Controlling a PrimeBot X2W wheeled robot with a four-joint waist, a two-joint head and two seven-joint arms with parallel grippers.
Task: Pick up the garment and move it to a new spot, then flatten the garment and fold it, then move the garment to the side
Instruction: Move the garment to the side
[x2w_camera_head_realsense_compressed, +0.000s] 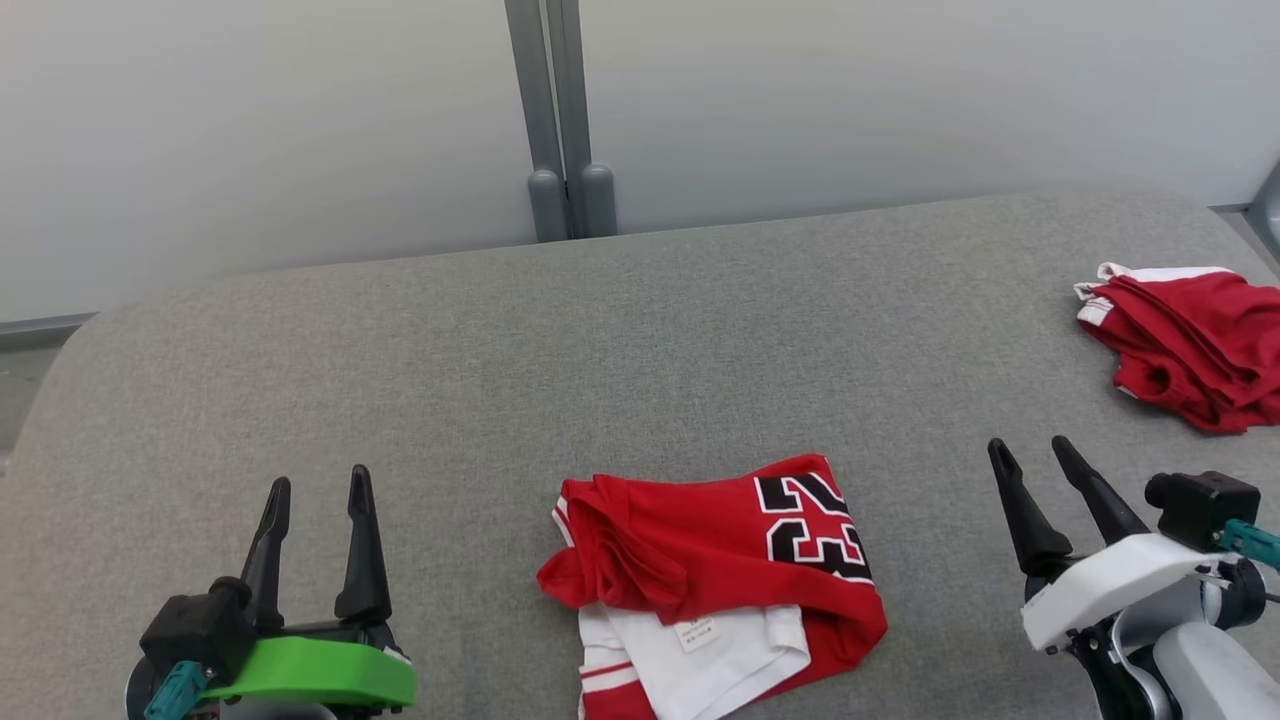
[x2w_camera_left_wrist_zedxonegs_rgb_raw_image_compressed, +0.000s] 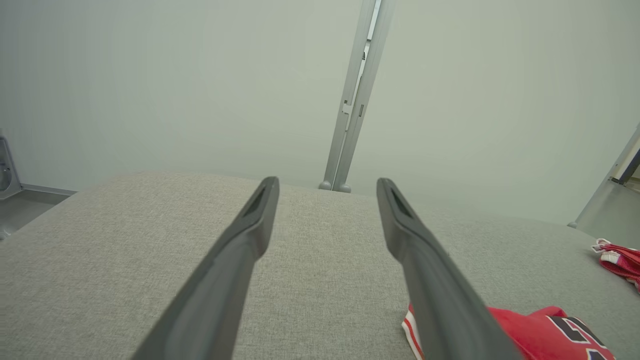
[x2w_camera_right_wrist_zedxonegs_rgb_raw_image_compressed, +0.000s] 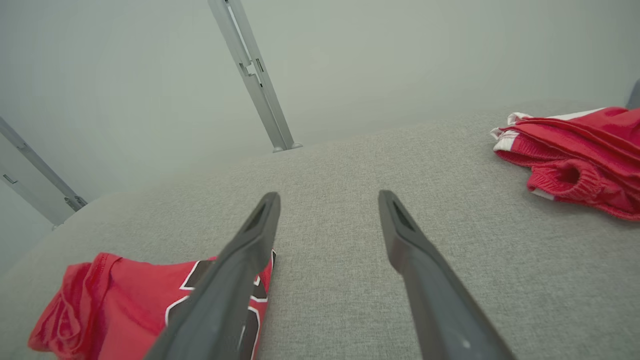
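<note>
My left claw (x2w_camera_head_realsense_compressed: 320, 478) and my right claw (x2w_camera_head_realsense_compressed: 1030, 444) both stand with fingers spread wide and nothing between them. Each hovers over bare grey cloth, one on either side of the work. Between them, close to my near edge of the grey padded surface (x2w_camera_head_realsense_compressed: 640, 330), lies the red jersey (x2w_camera_head_realsense_compressed: 700, 555), its black-and-white "23" turned sideways toward my right claw. It touches neither claw.

The jersey is bunched rather than flat. Red cloth gathers in ridges at its left end, and a white layer with a small label pokes out underneath on the near side. I cannot tell from here whether that white part belongs to the jersey or is a separate piece. Far off at the right edge sits a second red heap (x2w_camera_head_realsense_compressed: 1190, 345) with white trim, possibly shorts.

As I judge it, the jersey is the garment in hand and very little is done. It may be in its new spot, but the flattening, the fold and the move aside are all left. I would next need to take two corners and draw it out.
</note>
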